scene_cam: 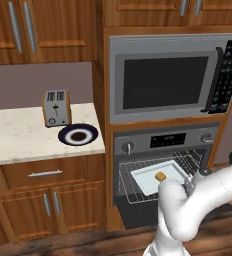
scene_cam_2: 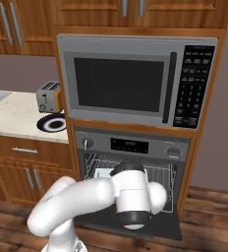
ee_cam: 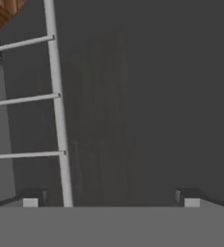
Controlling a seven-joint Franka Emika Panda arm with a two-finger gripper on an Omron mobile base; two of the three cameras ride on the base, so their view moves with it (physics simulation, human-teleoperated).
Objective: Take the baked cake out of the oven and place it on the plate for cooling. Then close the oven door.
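The end effector (ee_cam: 109, 200) stands wide and empty over the lowered oven door (ee_cam: 147, 106), beside the wire rack (ee_cam: 56, 96). The baked cake (scene_cam: 160, 176) sits on the baking tray (scene_cam: 145, 181). Risk: fingers snagging rack wires during approach.

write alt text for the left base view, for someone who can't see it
An open oven under a microwave shows a small golden cake on a pale tray on its rack, with the robot arm in front. To the left, a toaster and a navy-rimmed plate sit on the counter.

Base views flank oven (scene_cam: 163, 165); hand view close
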